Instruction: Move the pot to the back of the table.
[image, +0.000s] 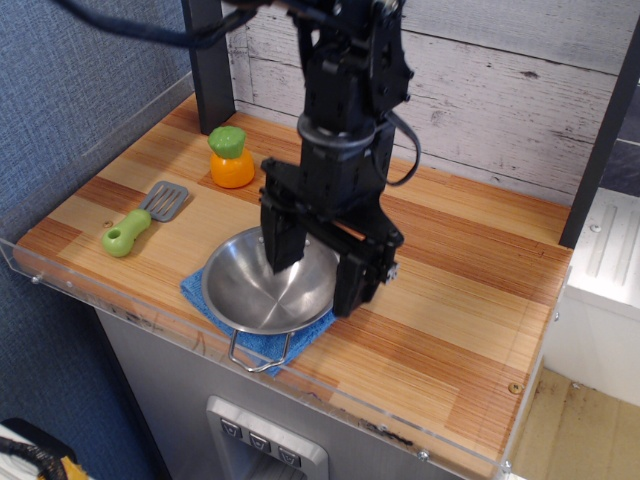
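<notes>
The shiny steel pot (262, 296) sits on a blue cloth (262, 341) near the front edge of the striped wooden table (470, 290). One wire loop handle (256, 357) sticks out toward the front; the far handle is hidden by the arm. My black gripper (317, 275) is open and low over the pot's right rim: one finger (281, 243) is over the bowl's inside, the other (358, 276) is outside its right edge. The rim lies between the jaws, not clamped.
A green-handled spatula (138, 222) lies at the left front. An orange and green toy (230, 158) stands at the back left beside a black post (208, 60). A clear acrylic rim (150, 318) runs along the front. A white plank wall is behind.
</notes>
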